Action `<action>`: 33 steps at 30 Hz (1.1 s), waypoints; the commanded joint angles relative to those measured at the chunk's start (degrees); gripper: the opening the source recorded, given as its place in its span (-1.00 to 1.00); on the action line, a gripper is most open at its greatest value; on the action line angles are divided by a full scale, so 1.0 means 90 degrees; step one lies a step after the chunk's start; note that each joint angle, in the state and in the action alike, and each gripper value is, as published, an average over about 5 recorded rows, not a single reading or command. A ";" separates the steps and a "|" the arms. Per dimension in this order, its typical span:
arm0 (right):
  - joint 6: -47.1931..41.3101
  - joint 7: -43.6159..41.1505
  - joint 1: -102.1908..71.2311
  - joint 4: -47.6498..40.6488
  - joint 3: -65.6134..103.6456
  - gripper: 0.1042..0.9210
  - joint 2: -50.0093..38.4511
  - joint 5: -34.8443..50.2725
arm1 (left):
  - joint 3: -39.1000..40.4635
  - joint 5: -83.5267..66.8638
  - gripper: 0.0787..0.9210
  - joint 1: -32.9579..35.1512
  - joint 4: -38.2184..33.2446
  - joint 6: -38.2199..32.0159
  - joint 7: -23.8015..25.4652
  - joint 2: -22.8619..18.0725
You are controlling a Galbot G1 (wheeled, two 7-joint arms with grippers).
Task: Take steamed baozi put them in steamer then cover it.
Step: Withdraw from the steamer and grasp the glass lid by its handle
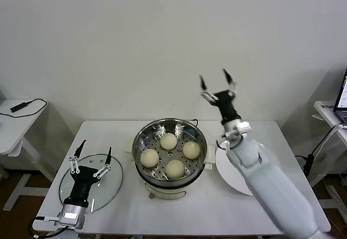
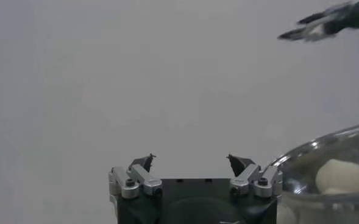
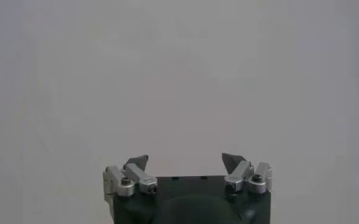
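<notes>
Four steamed baozi (image 1: 168, 141) lie in the steamer (image 1: 142, 136) at frame centre, while the left gripper (image 1: 93, 154) and the right gripper (image 1: 216, 81) both have spread, empty jaws.

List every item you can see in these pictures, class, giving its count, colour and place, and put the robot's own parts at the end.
steamed baozi: four, cream-white, on the perforated tray inside the steamer.
steamer: one, shiny steel on a white base, middle of the table.
glass lid: one, clear, flat on the table to the steamer's left, under the left gripper.
plate: one, white, on the table to the steamer's right, partly behind the right arm.
table: one, white, carrying all of the above.
side tables: two, white, at the far left and far right edges.
left gripper: one, black and silver, open, above the lid.
right gripper: one, black and silver, open, raised high to the steamer's right.
</notes>
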 commanded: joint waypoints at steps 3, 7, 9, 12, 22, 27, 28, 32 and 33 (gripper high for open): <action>0.0593 -0.0031 -0.3292 0.0160 0.2691 0.76 0.0829 -0.0566 | -0.0237 0.3114 0.77 0.0039 0.1203 -0.0178 -0.0851 0.0299; 0.0457 -0.0217 -0.3614 0.0238 0.2697 0.76 0.0891 -0.0559 | -0.0387 0.4153 0.77 0.0219 0.1448 0.0343 -0.0925 0.0349; 0.0461 -0.0272 -0.3682 0.0235 0.2681 0.76 0.0930 -0.0571 | -0.0474 0.4712 0.77 0.0307 0.1541 0.0590 -0.0913 0.0353; 0.0486 -0.0349 -0.3755 0.0222 0.2648 0.76 0.0978 -0.0635 | -0.0598 0.5407 0.77 0.0321 0.1715 0.0817 -0.1062 0.0307; 0.0546 -0.0424 -0.3822 0.0147 0.2633 0.76 0.1096 -0.0771 | -0.0588 0.6624 0.77 0.0049 0.2330 0.0924 -0.1587 0.0166; 0.0542 -0.0423 -0.3821 0.0126 0.2629 0.76 0.1153 -0.0823 | -0.0508 0.6842 0.77 -0.0175 0.2678 0.1008 -0.1577 0.0166; 0.0533 -0.0423 -0.3823 0.0132 0.2625 0.76 0.1161 -0.0826 | -0.0487 0.6851 0.77 -0.0214 0.2722 0.1022 -0.1575 0.0167; 0.0488 -0.0421 -0.3827 0.0165 0.2599 0.76 0.1209 -0.0878 | -0.0391 0.6896 0.77 -0.0369 0.2857 0.1097 -0.1568 0.0184; 0.0483 -0.0421 -0.3828 0.0168 0.2595 0.76 0.1220 -0.0899 | -0.0375 0.6907 0.77 -0.0407 0.2871 0.1112 -0.1569 0.0189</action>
